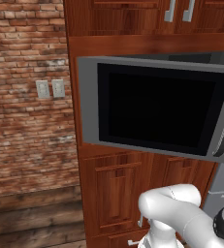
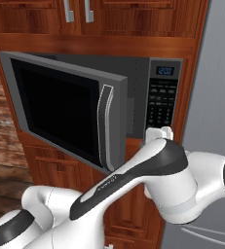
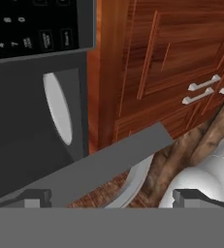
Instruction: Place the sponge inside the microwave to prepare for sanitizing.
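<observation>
The microwave (image 2: 162,92) sits in a wooden cabinet wall. Its black glass door (image 1: 162,109) hangs open toward me, with the grey door handle (image 2: 104,126) at its free edge. My wrist (image 2: 158,133) is just below the black keypad panel (image 2: 161,99), at the mouth of the cavity. In the rolled hand view I look into the dark grey cavity (image 3: 21,126) with the pale turntable (image 3: 57,109) edge-on, and the door's grey edge (image 3: 108,164) crosses in front. My gripper (image 3: 112,199) is open with nothing between its fingertips (image 3: 36,197). The sponge is out of view.
Wooden cabinet doors (image 1: 116,193) and drawers with metal pulls (image 3: 203,89) lie below the microwave. A brick wall (image 1: 21,97) with outlets (image 1: 50,88) is on the left. A grey fridge panel (image 2: 216,97) stands on the right.
</observation>
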Robot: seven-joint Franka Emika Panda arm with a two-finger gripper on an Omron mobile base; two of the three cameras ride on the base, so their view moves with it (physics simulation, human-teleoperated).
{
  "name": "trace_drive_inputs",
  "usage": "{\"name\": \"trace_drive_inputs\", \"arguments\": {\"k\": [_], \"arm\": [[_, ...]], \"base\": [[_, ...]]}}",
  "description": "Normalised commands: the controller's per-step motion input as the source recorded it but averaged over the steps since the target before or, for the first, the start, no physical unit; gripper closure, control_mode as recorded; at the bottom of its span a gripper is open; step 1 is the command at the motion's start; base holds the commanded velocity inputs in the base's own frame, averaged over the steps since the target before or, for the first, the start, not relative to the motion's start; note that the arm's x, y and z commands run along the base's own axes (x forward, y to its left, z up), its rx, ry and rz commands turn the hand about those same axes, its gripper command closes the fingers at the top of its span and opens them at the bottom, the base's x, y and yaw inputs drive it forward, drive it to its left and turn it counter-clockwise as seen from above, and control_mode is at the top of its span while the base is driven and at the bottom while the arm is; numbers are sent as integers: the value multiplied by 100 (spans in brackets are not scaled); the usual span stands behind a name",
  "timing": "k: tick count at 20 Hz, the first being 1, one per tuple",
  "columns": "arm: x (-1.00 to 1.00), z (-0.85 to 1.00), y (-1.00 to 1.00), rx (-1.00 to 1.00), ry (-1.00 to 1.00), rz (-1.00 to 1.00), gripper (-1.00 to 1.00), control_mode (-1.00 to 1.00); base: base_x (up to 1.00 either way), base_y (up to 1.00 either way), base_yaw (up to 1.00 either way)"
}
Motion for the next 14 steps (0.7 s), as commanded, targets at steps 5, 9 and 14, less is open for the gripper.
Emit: {"name": "trace_drive_inputs", "arguments": {"k": [5, 9, 14], "arm": [[15, 0, 48, 0, 0, 0, -100, -100], [10, 0, 34, 5, 0, 0, -100, -100], [20, 0, 5, 18, 0, 0, -100, -100]], "base": [[0, 0, 0], [0, 0, 0], [0, 0, 0]]}}
